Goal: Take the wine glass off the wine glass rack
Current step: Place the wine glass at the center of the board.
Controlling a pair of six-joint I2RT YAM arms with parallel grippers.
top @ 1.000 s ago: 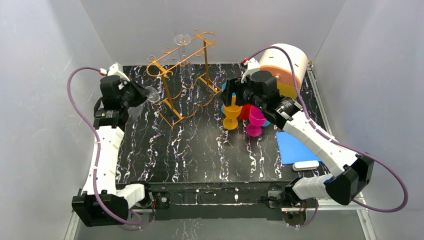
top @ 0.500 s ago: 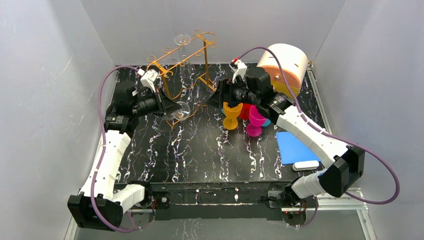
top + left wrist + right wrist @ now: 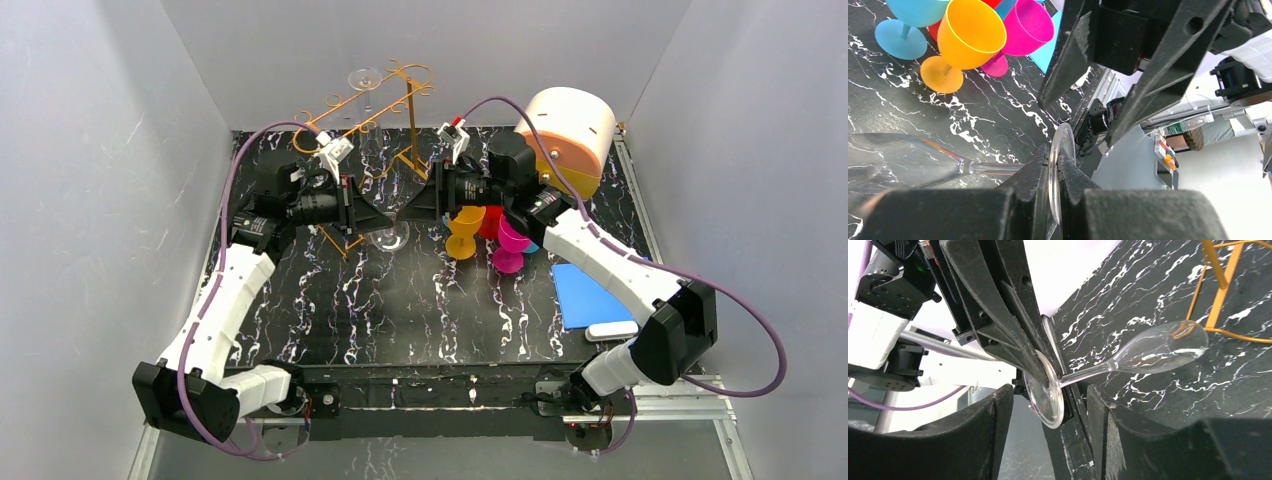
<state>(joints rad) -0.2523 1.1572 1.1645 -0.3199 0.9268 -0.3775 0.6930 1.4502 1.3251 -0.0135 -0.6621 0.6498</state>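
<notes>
Fingers point(image 3: 1030, 172), matte black, pinch the clear wine glass point(image 3: 1158, 347) by its round foot.

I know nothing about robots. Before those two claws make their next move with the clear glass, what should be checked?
1. The left gripper is shut on the wine glass foot: ok.
2. The right gripper has its jaws open, either side of that foot: ok.
3. Bowl apart from the wine glass rack: cannot tell; a gold bar shows right behind it.
4. The right gripper is apart from the coloured goblets: ok.
5. The second glass hangs on the rack: ok.
</notes>
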